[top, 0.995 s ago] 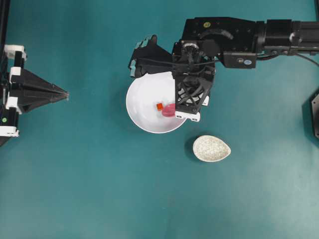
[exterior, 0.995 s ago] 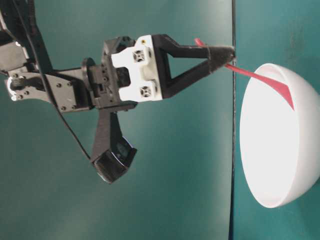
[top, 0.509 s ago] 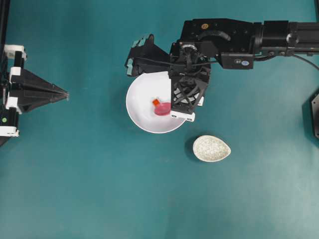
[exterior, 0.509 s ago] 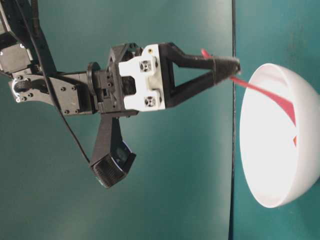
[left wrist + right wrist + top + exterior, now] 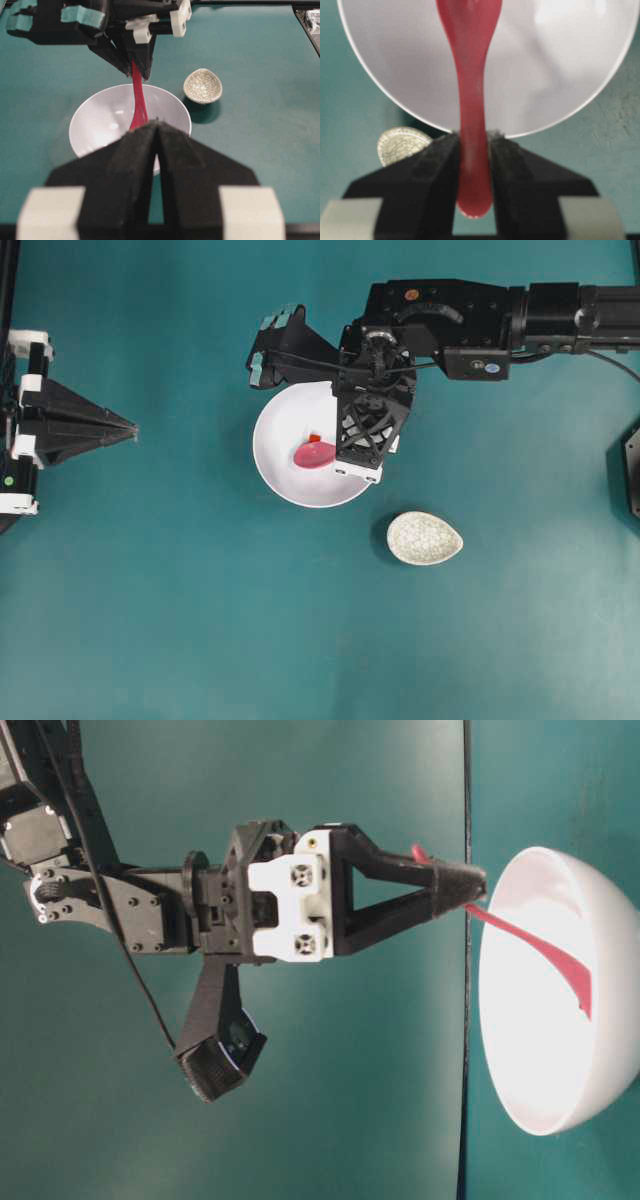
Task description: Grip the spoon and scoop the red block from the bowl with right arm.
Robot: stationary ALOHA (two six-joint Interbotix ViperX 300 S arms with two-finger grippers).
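The white bowl (image 5: 272,455) holds the pink-red spoon (image 5: 312,456), scoop down inside. The tiny red block (image 5: 315,439) lies right at the scoop's far edge; I cannot tell whether it rests on the scoop. My right gripper (image 5: 350,445) hangs over the bowl's right side, shut on the spoon's handle (image 5: 472,150), whose end pokes out behind the pads. From table level the handle (image 5: 540,948) slants from the fingertips (image 5: 455,880) down into the bowl (image 5: 540,1060). My left gripper (image 5: 130,430) rests far left, jaws together (image 5: 156,125), holding nothing.
A small oval crackle-patterned dish (image 5: 425,538) sits on the teal table just below and right of the bowl. The right arm's body (image 5: 450,320) stretches in from the top right. A dark object (image 5: 630,475) shows at the right edge.
The right gripper has shifted left over the bowl, sweeping the spoon's scoop leftward across the bottom. The red block has been nudged up and slightly left. The left arm has not moved.
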